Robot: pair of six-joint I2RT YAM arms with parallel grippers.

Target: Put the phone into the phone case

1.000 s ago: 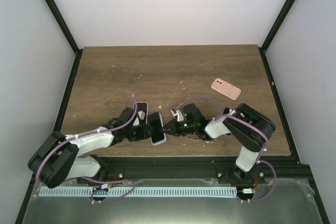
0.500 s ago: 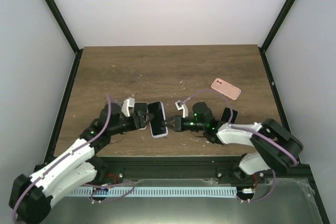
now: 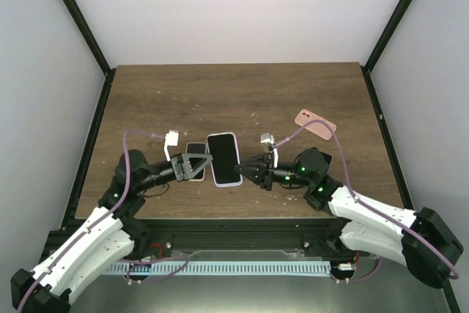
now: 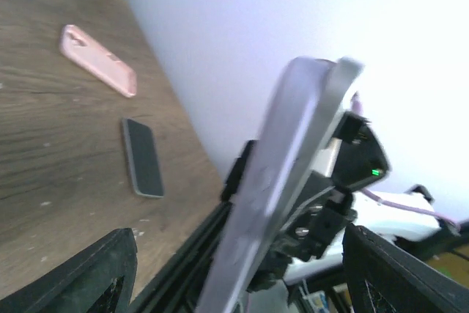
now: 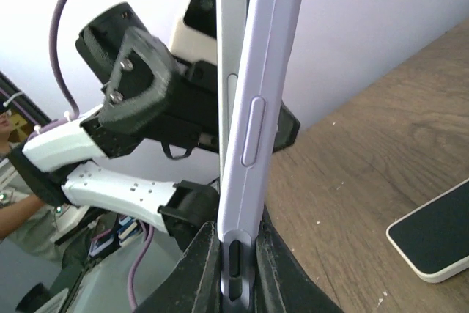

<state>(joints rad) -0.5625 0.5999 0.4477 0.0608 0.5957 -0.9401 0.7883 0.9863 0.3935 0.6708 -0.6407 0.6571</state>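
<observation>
A phone with a black screen sits in a lavender case (image 3: 223, 159), held in the air above the table's near middle. My right gripper (image 3: 248, 169) is shut on its right edge. In the right wrist view the fingers (image 5: 201, 269) clamp the case's end (image 5: 249, 108), and a silver phone edge (image 5: 225, 49) lies against the case. My left gripper (image 3: 196, 166) is at the case's left edge. In the left wrist view its fingers (image 4: 110, 269) stand wide apart, with the case (image 4: 286, 174) between them.
A pink case (image 3: 315, 124) lies at the right, also in the left wrist view (image 4: 97, 60). A black phone (image 4: 143, 157) lies near the front edge. A light phone (image 3: 193, 153) lies under the left gripper. A phone with a white rim (image 5: 432, 240) lies on the table.
The cased phone has risen and moved away from the near edge. Both arms have stretched out and lowered at the elbows. The left gripper now stands open beside the case.
</observation>
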